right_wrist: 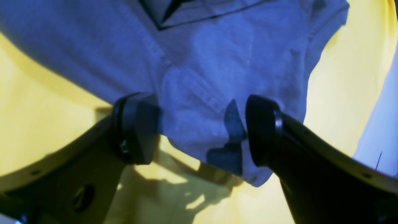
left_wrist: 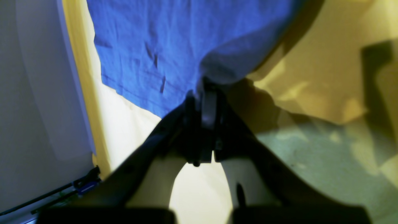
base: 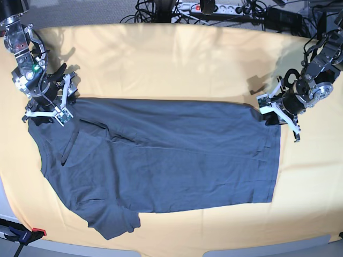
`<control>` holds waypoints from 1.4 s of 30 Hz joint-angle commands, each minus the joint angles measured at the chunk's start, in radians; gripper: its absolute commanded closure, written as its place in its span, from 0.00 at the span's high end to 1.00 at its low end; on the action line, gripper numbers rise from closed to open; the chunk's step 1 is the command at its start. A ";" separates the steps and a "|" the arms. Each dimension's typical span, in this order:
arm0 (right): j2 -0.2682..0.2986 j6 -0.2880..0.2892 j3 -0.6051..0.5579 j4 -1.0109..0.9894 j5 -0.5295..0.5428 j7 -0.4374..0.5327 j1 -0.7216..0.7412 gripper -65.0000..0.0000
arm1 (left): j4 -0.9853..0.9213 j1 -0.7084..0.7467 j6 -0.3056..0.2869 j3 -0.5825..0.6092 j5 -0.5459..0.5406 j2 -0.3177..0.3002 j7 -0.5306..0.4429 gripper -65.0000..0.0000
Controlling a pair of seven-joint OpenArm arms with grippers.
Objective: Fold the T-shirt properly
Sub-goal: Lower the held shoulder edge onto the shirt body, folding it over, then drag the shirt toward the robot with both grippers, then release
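Holding the T-shirt (base: pixel 171 155) spread on the table (base: pixel 177 59).
Our left gripper (left_wrist: pixel 206 93) jaws pinch the hem; right gripper (right_wrist: pixel 199 129) jaws stand apart around the shoulder, so we risk an uneven, slipping lift.

From my left wrist camera, I see the left gripper (left_wrist: pixel 207 93) with its dark fingers (left_wrist: pixel 209 107) closed together, pinching a bunched edge of the blue T-shirt (left_wrist: pixel 174 43). The shirt spreads away above the gripper. Yellow table cloth (left_wrist: pixel 323 71) lies right of the gripper, shadowed. A pale grey surface (left_wrist: pixel 37 93) runs along the cloth's left edge.
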 commanded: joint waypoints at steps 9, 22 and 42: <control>0.125 0.019 0.003 0.000 -0.013 -0.075 -0.078 0.69 | 0.010 -0.017 0.019 -0.011 -0.001 -0.023 0.012 0.00; 0.197 -0.060 0.003 -0.161 -0.188 0.255 -0.104 0.67 | 0.011 -0.017 0.019 -0.011 -0.001 -0.023 0.013 0.00; 0.198 -0.201 0.003 -0.171 -0.184 0.217 -0.053 0.00 | 0.013 -0.018 0.019 -0.011 -0.001 -0.032 0.020 0.00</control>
